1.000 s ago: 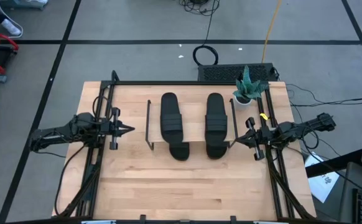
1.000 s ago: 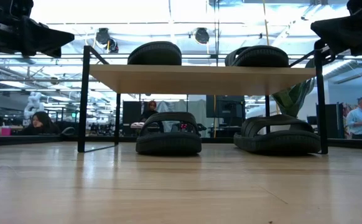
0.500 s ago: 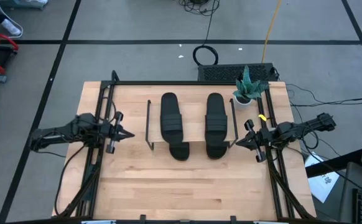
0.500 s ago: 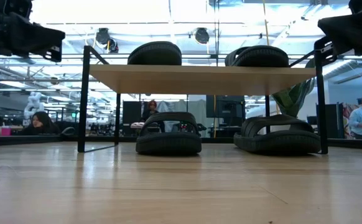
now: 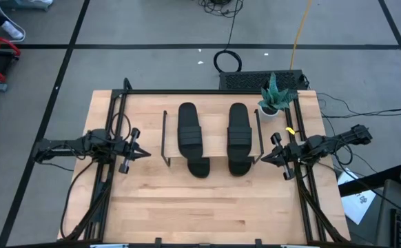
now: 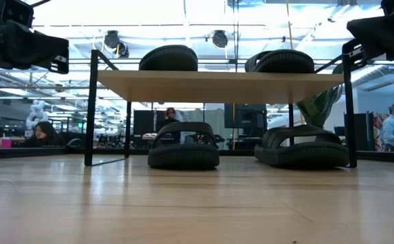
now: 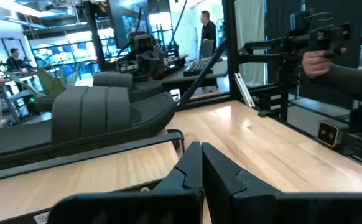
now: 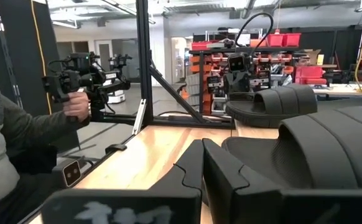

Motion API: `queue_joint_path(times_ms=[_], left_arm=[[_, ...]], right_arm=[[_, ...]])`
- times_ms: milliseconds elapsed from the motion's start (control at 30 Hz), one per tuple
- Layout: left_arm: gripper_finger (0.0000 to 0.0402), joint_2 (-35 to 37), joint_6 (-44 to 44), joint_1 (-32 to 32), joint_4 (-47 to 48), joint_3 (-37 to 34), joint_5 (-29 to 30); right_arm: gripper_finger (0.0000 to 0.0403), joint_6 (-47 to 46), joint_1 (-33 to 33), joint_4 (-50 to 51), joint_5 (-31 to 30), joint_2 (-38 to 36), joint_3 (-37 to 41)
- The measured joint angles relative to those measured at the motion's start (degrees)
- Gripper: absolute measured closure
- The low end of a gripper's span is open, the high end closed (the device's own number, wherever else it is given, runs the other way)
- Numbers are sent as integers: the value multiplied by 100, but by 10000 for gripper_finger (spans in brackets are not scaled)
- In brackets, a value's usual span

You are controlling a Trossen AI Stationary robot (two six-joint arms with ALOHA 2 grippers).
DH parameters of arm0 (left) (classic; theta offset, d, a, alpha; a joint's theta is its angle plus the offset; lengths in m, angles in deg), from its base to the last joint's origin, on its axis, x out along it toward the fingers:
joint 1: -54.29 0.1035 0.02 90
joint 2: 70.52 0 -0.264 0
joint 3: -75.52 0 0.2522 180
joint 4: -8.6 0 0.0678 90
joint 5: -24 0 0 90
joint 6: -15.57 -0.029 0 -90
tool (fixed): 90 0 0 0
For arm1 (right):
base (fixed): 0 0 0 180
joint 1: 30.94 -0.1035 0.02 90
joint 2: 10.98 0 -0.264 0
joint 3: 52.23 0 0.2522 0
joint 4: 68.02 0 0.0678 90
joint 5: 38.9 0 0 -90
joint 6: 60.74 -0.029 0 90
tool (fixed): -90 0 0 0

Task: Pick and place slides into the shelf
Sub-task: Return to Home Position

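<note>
Swung sideways, left gripper (image 5: 144,153) (like right gripper (image 5: 264,158)) is pinched closed, empty, beside plank-topped shelf (image 5: 214,128) holding matte black slides (image 5: 190,131).

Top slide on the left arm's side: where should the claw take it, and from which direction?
Probably by its wide strap, coming straight down from above: the slide lies flat on the shelf, strap arched clear of the sole. The left claw, shut, is nearest.
</note>
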Motion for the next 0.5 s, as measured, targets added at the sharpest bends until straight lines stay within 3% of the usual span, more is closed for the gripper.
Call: queue_joint_path(times_ms=[500], left_arm=[[401, 0, 258, -16, 13, 0, 95]], right_arm=[[403, 133, 0, -221, -17, 5, 0]])
